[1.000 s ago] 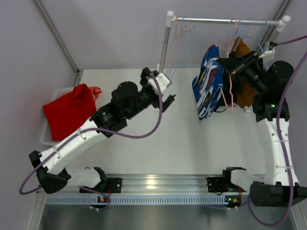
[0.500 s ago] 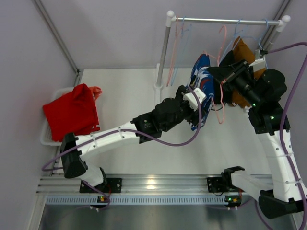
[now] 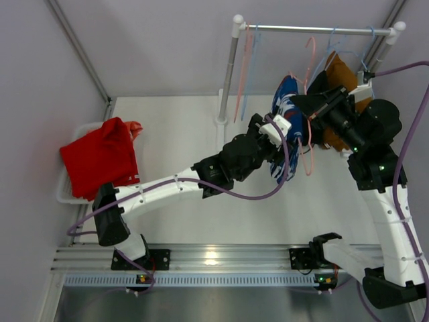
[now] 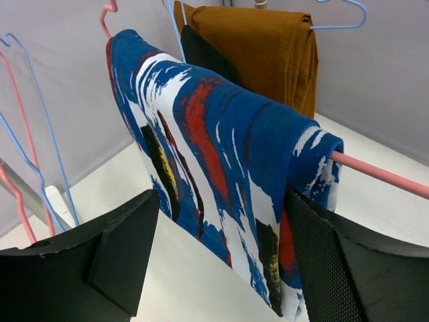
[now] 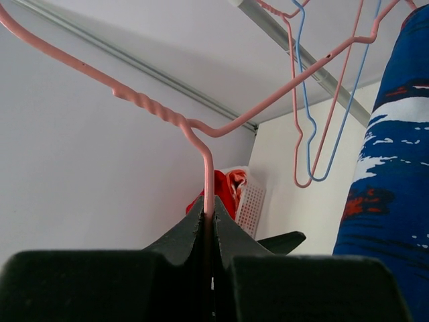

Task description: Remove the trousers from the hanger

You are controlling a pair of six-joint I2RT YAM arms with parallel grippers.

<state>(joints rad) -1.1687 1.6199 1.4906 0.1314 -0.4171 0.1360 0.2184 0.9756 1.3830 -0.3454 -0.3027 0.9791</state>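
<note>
**Blue-and-white pair bracketed, not yet gripped**

The table carries a clothes rail at its far side and a white basket at its left edge. In the basket lie the plain red trousers, with an orange-red pair showing behind them, so those are off their hangers. The brown trousers and black trousers hang at the rail's right end. The blue-and-white trousers are draped over the bar of the pink hanger, which is held out from the rail towards the left arm. Two empty hangers dangle at the rail's left end.

The chief risk is a shallow or lopsided bite. If the fingers take only the outer layer of the fold, the cloth may drag along the bar and bunch up rather than slide free. A hard pull could also twist the thin wire shoulder in the other grip, or swing the hanger into the brown pair behind it.

The left gripper has its jaws wide apart, one finger on each side of the hanging fold. The right-hand finger sits just beside the cloth's edge, perhaps brushing it, and the other is apart from it; nothing is held. The right gripper is clamped tight on one shoulder of the pink hanger, just below the twist.
</note>
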